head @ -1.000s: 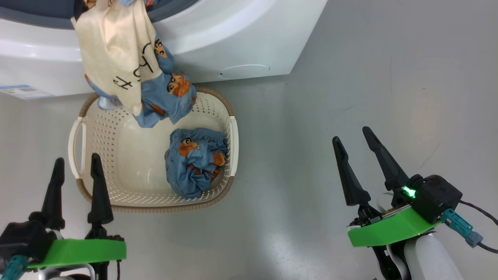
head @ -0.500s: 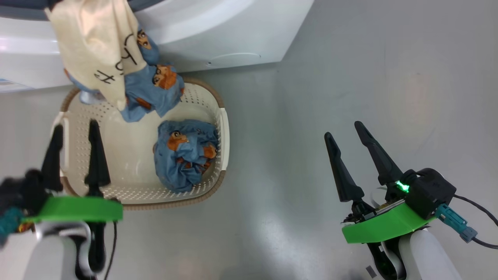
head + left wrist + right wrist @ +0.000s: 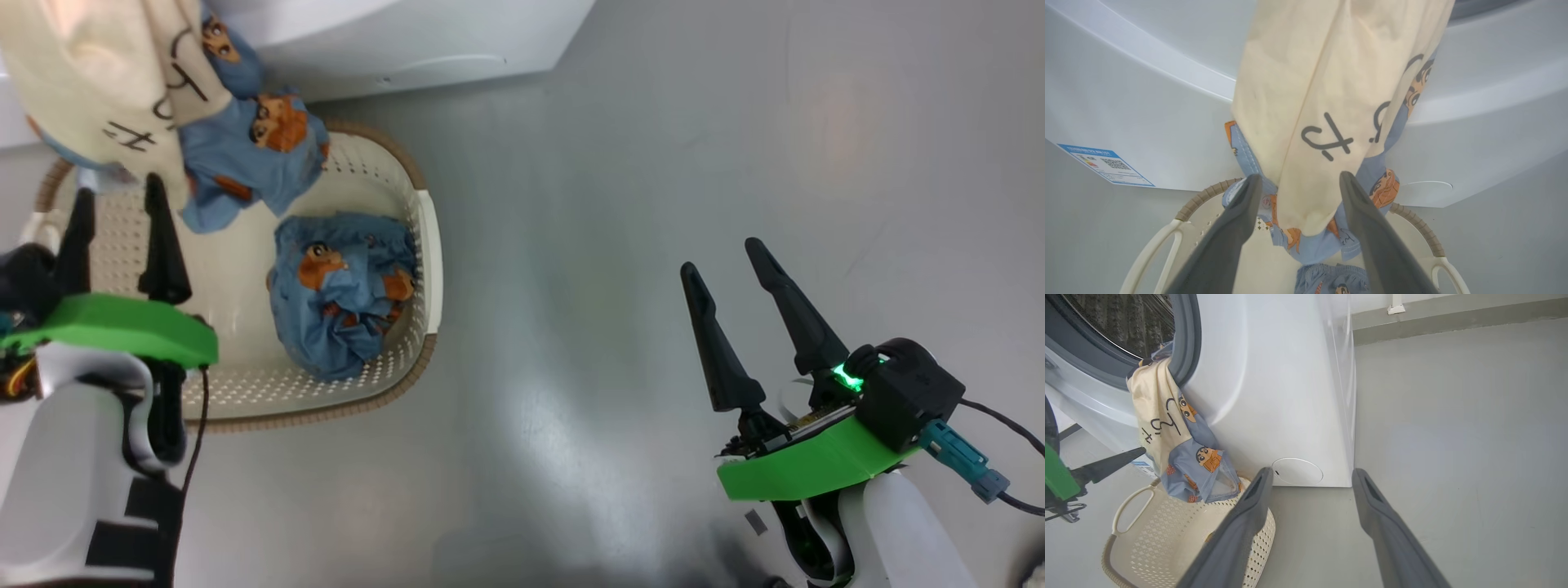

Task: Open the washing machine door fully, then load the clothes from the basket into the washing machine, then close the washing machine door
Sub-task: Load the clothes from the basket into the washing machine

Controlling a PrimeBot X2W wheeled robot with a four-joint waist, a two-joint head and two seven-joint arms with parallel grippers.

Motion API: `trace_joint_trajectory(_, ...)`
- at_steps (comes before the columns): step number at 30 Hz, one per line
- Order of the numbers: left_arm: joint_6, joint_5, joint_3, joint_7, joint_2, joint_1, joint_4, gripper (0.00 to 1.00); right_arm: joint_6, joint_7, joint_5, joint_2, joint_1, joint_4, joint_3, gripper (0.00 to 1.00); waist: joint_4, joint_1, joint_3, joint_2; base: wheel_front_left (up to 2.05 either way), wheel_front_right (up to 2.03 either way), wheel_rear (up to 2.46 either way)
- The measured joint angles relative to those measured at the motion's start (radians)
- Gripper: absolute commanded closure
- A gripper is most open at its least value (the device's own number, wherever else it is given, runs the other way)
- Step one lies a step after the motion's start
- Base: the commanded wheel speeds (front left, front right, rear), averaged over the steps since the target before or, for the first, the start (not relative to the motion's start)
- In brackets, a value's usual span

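The white washing machine (image 3: pixel 1274 375) stands with its drum mouth uncovered; its door is out of view. A cream and light blue garment (image 3: pixel 1167 428) hangs from the grey gasket (image 3: pixel 1186 335) down to the basket (image 3: pixel 429 245). A second bundle of blue clothes (image 3: pixel 339 294) lies inside at the right. My left gripper (image 3: pixel 118 192) is open above the basket's left side. In the left wrist view the gripper (image 3: pixel 1300 177) frames the hanging hem (image 3: pixel 1310 81); contact cannot be told. My right gripper (image 3: pixel 720 257) is open and empty over bare floor, well right of the basket.
The round filter cap (image 3: pixel 1297 471) and a blue sticker (image 3: pixel 1106 163) mark the washer's lower front. Grey floor stretches to the right of the machine up to a wall skirting (image 3: pixel 1453 318). A cable trails from the right wrist (image 3: pixel 996 490).
The head camera has turned, so the scene slid left and up. My left arm has lowered and reached forward over the basket toward the hanging garment. The right gripper has lowered slightly.
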Motion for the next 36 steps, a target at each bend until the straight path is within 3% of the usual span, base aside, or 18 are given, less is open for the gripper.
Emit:
trace_joint_trajectory(7, -0.043, -0.028, -0.032, -0.018, -0.040, -0.088, 0.130, 0.00, 0.000, 0.000, -0.001, 0.000, -0.001, -0.014, -0.004, 0.00, -0.004, 0.0000, 0.062, 0.0000, 0.00, 0.00, 0.00)
trace_joint_trajectory(16, -0.044, -0.039, -0.010, -0.035, -0.045, -0.181, 0.225, 0.00, 0.000, 0.000, -0.008, 0.000, -0.034, -0.025, -0.004, 0.00, 0.003, 0.0000, 0.114, 0.0000, 0.00, 0.00, 0.00)
trace_joint_trajectory(34, -0.069, -0.058, 0.007, -0.043, -0.051, -0.340, 0.214, 0.02, 0.000, 0.000, -0.006, 0.000, -0.034, -0.025, -0.001, 0.00, -0.007, 0.0000, 0.161, 0.0000, 0.00, 0.00, 0.00)
trace_joint_trajectory(35, -0.069, -0.061, 0.005, -0.042, -0.051, -0.343, 0.204, 0.55, 0.000, 0.000, -0.006, 0.000, -0.034, -0.024, -0.001, 0.00, -0.008, 0.0000, 0.160, 0.0000, 0.00, 0.00, 0.00)
trace_joint_trajectory(36, -0.069, -0.069, 0.005, -0.042, -0.053, -0.342, 0.190, 0.76, 0.000, 0.000, -0.006, 0.000, -0.034, -0.023, -0.001, 0.00, -0.009, 0.0000, 0.157, 0.0000, 0.00, 0.00, 0.00)
